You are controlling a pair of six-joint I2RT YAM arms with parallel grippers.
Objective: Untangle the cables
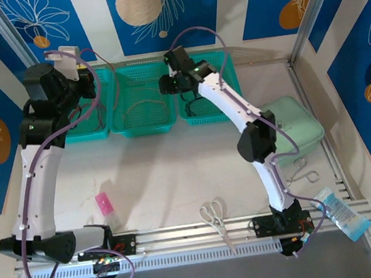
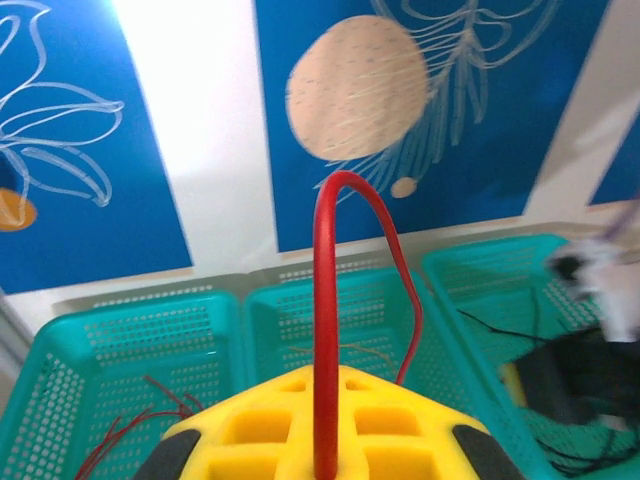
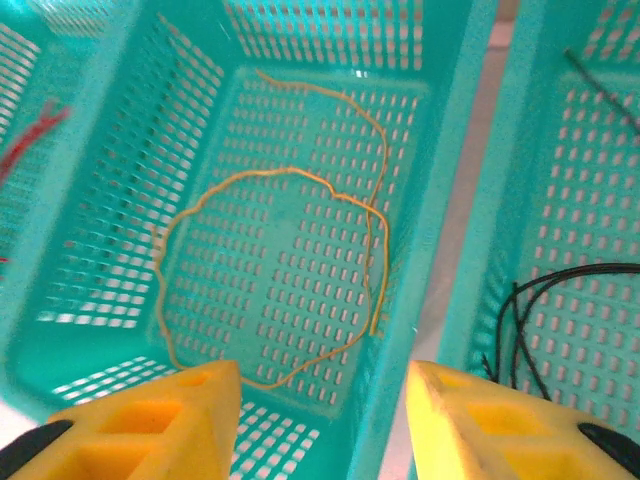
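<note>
While stretched far forward on the right arm (image 1: 235,103), hangs tipped downward: right gripper (image 3: 325,420), fingers spread, nothing between them. Below that gap, on the floor of the middle basket (image 3: 440,190): yellow-tan cable (image 3: 262,173), thin, lying in a loose crossed loop, apart from the fingers. Just beside, in the right basket (image 3: 505,180): black cables (image 3: 525,300), bunched. Left arm (image 1: 42,175) folded high, elbow up; left gripper (image 2: 325,445) pinching a red cable (image 2: 325,300), arched up from the jaws, free end hanging down. More red strands (image 2: 130,425) in the left basket (image 2: 100,330).

Left fingers (image 2: 300,435) tightly together, right fingers (image 3: 150,425) apart
</note>
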